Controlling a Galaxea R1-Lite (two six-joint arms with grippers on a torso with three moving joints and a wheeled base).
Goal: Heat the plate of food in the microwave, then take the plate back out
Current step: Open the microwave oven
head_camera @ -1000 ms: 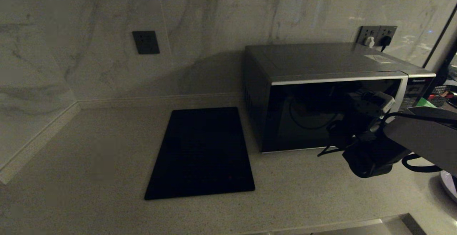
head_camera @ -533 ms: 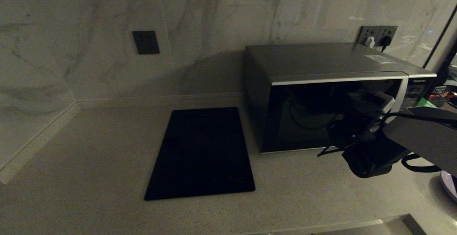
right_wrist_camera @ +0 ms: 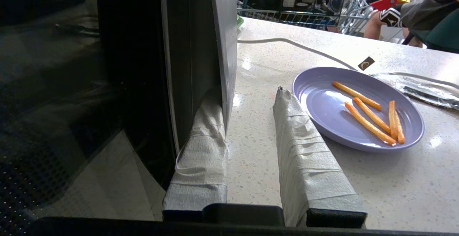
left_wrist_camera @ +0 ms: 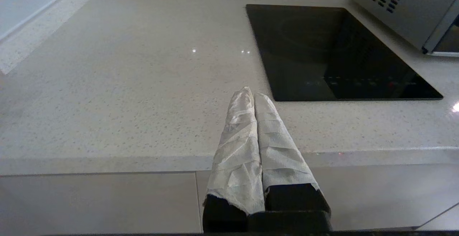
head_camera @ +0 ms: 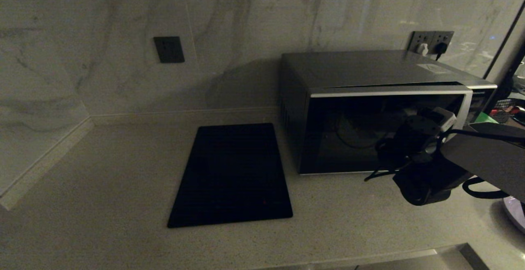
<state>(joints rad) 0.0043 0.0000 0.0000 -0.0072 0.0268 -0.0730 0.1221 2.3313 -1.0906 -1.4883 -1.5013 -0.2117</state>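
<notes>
The right gripper's (right_wrist_camera: 251, 121) two tape-wrapped fingers (right_wrist_camera: 304, 150) stand a little apart, one hooked behind the free edge of the microwave's (head_camera: 369, 110) door (right_wrist_camera: 200, 49), the other outside it over the countertop (head_camera: 102, 171); nothing is clamped between them. In the head view the right arm comes in from the countertop's right edge, wrist bent, the gripper pointing at the door's handle side, and the door stands slightly ajar. The plate of food (right_wrist_camera: 358, 110), lilac with a few orange fries, rests on the countertop just beside the outer finger, near the right end of the counter. The left gripper (left_wrist_camera: 254, 99) hangs parked over the countertop's front edge, fingers pressed together, holding nothing, near the black cooktop (head_camera: 233, 173).
</notes>
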